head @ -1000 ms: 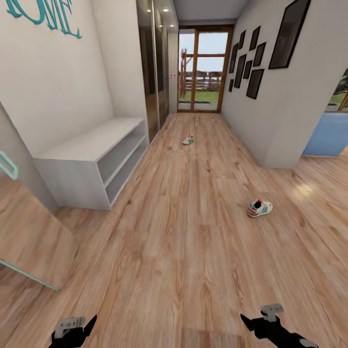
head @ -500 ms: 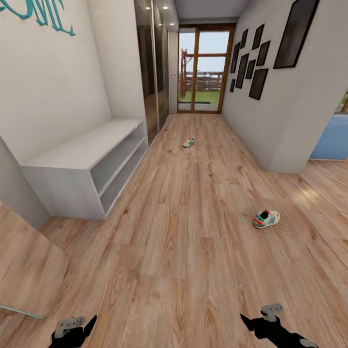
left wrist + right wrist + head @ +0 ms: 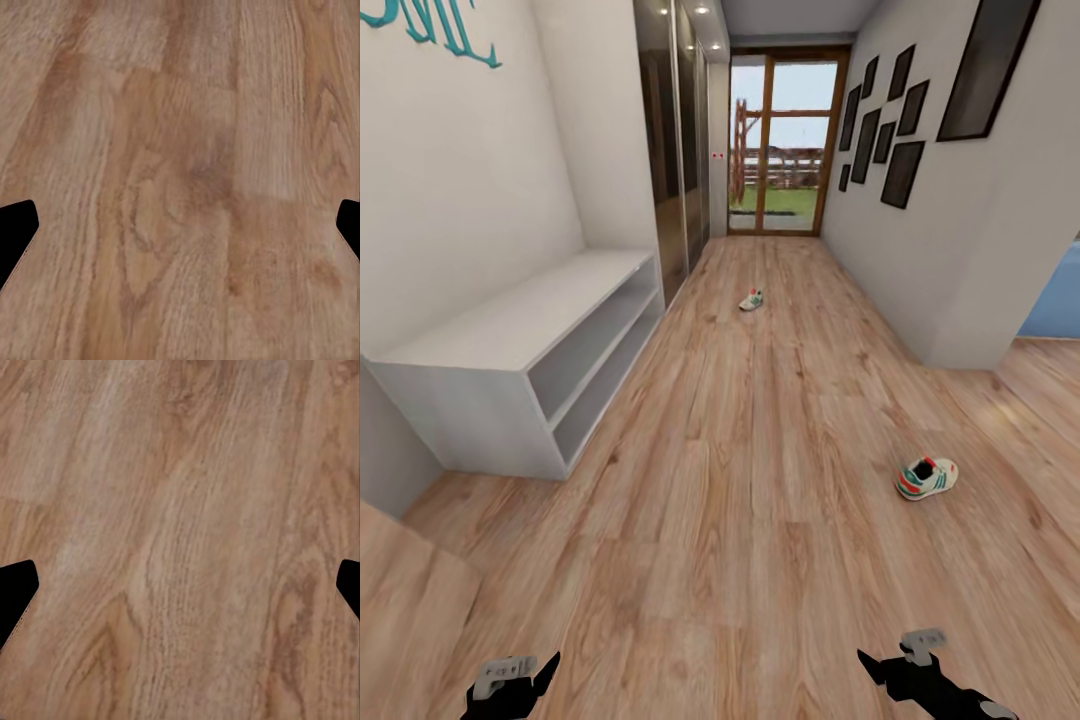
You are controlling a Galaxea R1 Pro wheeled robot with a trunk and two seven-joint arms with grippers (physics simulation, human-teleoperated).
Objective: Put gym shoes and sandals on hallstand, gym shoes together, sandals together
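Our left gripper (image 3: 545, 668) and right gripper (image 3: 868, 662) hang with jaws spread, empty. One sneaker (image 3: 926, 478) lies ahead of the right gripper, another (image 3: 751, 300) far beyond; shoe rack (image 3: 510, 330) ahead-left.

My left gripper (image 3: 538, 677) is black, angular, pointed at the finger ends, with a small light-grey block bearing dark marks fixed on top. My right gripper (image 3: 872, 665) matches it: black faceted housing, a grey bracket above. In both wrist views, black fingertips (image 3: 16, 231) show as flat, blunt-cornered wedges.
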